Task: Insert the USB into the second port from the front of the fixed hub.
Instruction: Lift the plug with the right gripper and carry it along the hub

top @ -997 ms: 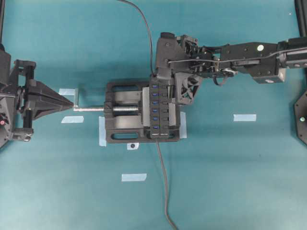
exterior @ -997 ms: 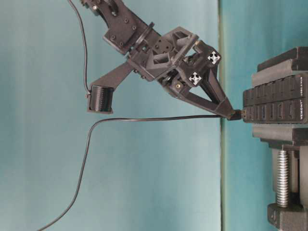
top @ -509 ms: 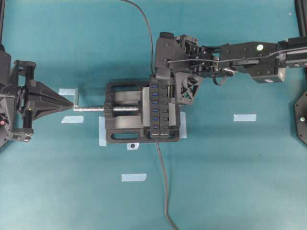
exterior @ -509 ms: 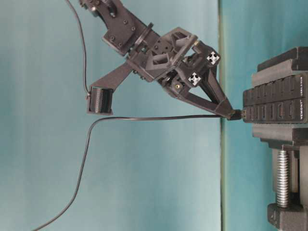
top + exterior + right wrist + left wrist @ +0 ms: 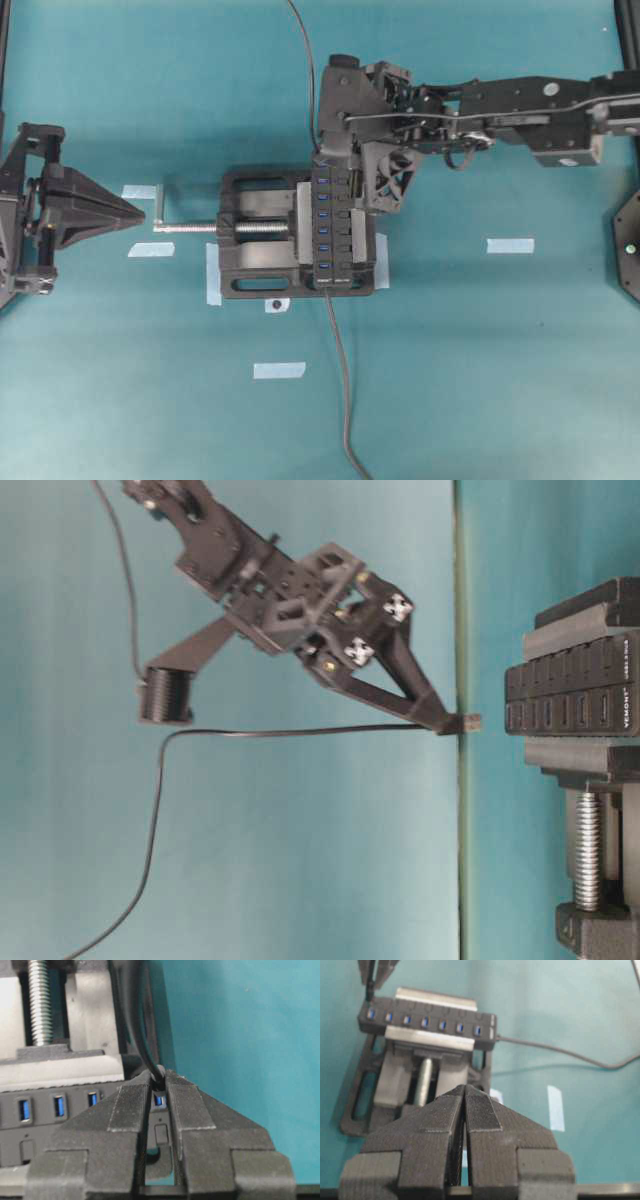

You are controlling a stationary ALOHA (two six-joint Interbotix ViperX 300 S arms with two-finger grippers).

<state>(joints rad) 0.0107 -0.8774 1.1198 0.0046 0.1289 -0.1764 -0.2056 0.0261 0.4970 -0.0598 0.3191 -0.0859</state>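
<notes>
Right gripper (image 5: 447,722) comes down slanted from its arm and is pinched nearly closed on the USB (image 5: 467,722), which it holds upright and pointed down at the face of the fixed hub (image 5: 572,706). In the table-level view there is a clear gap between plug and hub; nothing is inserted yet.

Largest thing on the table is the black vise (image 5: 250,272), which clamps the hub so that the row of blue slots looks up. From above, the gripper stands over the far end of this row. Its own camera shows one blue slot just between the fingertips, but I cannot tell if this is the port that the task asks for.

Next is the cable (image 5: 300,730), which is long, thin and limp. I think it gives no support and may drag the plug a little sideways.

Smallest is the plug itself. It looks light, hard and stiff, with smooth sides, so I judge it could turn or slip between the pads if it meets the slot crooked. Best place to hold is the short body, close behind the metal tip, as it is held now. A square, gentle push seems needed, since the slot is tight.

Left gripper (image 5: 465,1110) has its pads pressed together on nothing and waits back from the vise, pointed toward the screw.
</notes>
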